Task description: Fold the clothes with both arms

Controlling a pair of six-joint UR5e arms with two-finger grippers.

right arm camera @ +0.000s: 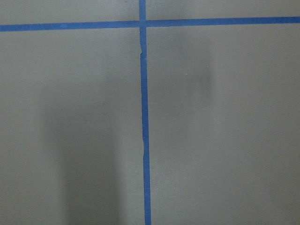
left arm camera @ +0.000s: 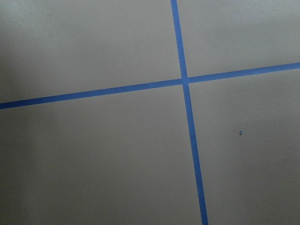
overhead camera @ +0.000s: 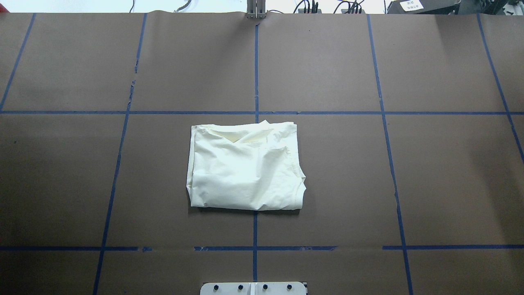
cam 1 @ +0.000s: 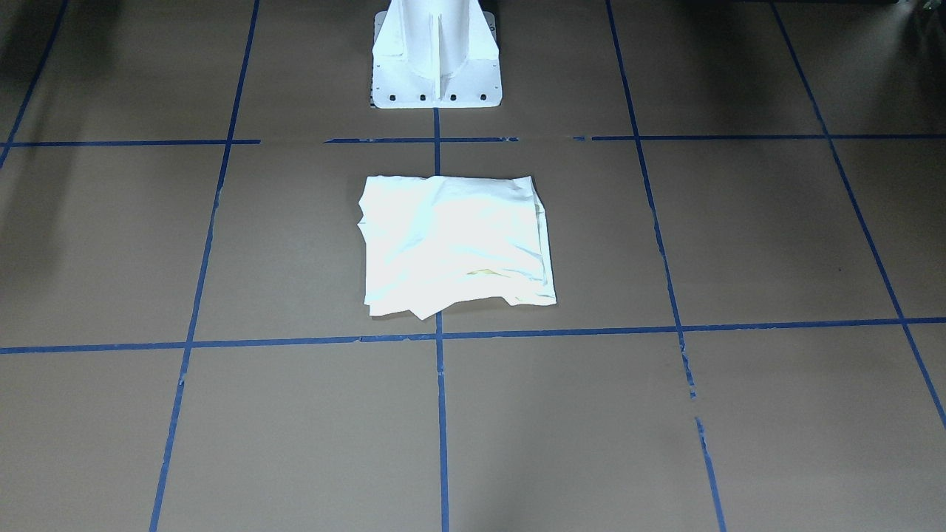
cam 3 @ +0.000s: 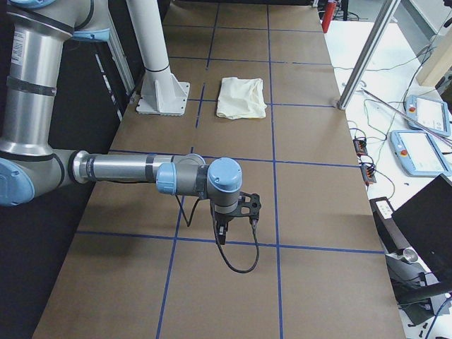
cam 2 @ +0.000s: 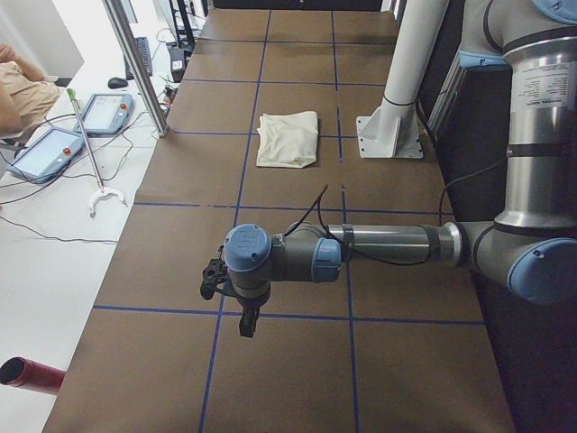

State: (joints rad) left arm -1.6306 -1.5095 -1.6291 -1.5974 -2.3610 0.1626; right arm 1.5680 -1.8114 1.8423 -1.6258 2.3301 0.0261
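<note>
One cream-white shirt (overhead camera: 245,168), folded to a rough rectangle, lies plain side up at centre of the brown table (overhead camera: 368,184). It sits just in front of the white pedestal (cam 1: 436,66) and straddles the centre blue tape line (overhead camera: 255,73). Its slightly longer axis runs across the table, robot's left to right. The stitched hem is on robot's right side. A loose flap and open fold are at the edge away from the robot, w/ a trace of yellow showing there in the front-facing view.

Two arms, both well apart from the shirt: left arm (cam 2: 388,244) reaches over the table's left end and right arm (cam 3: 120,168) over its right end. Left gripper (cam 2: 215,280) and right gripper (cam 3: 247,205) each hang above bare table; cannot tell whether either pincer is apart or together. Both wrist cams show only brown paper and one tape crossing each.

Two teach pendants (cam 2: 104,113) lie beside the table, and part of a seated person (cam 2: 18,86) is at frame edge.
</note>
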